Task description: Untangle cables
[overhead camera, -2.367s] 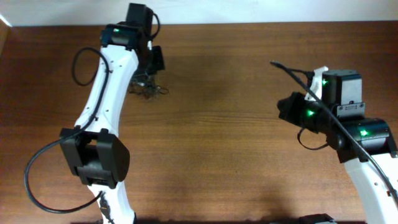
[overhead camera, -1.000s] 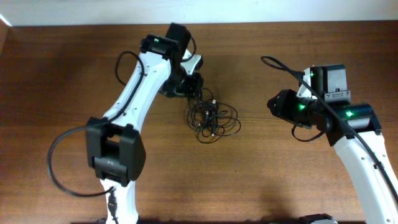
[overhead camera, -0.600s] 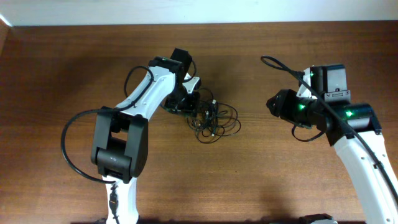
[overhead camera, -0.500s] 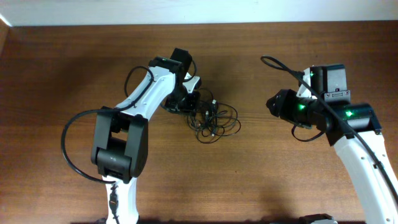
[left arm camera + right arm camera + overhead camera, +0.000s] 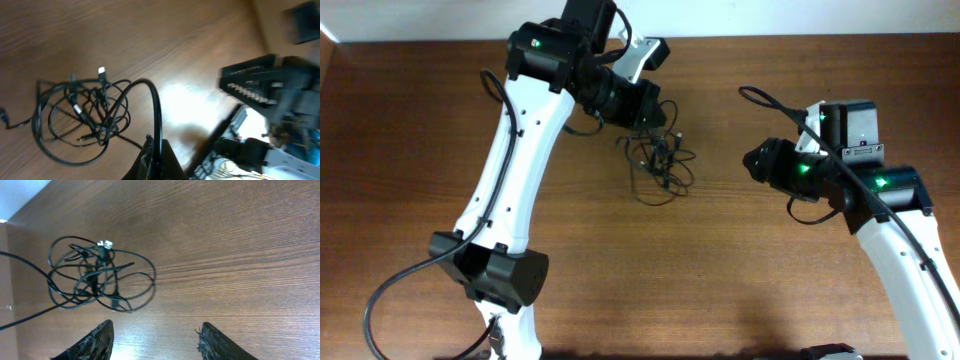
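Left gripper (image 5: 152, 146) pinches one strand of thin black tangled cables (image 5: 95, 117), which look light, limp, snag-prone, best gripped near a plug end; right gripper (image 5: 155, 330) gapes empty.

The cables (image 5: 657, 168) hang in a loose clump above the desk (image 5: 740, 290), nearer the far edge than the near one and about midway between the left and right edges. The left pincer (image 5: 655, 112) is just behind the clump, on the far-edge side, raised over the desk; in the left wrist view one strand arches up from the clump (image 5: 82, 117) into its closed tips (image 5: 154, 155), while the remaining loops hang in the air. The right pincer (image 5: 754, 160) is to the right of the clump, apart from it and touching no strand. In the right wrist view the clump (image 5: 95, 277) lies ahead and to the left of its spread fingers (image 5: 97, 340).
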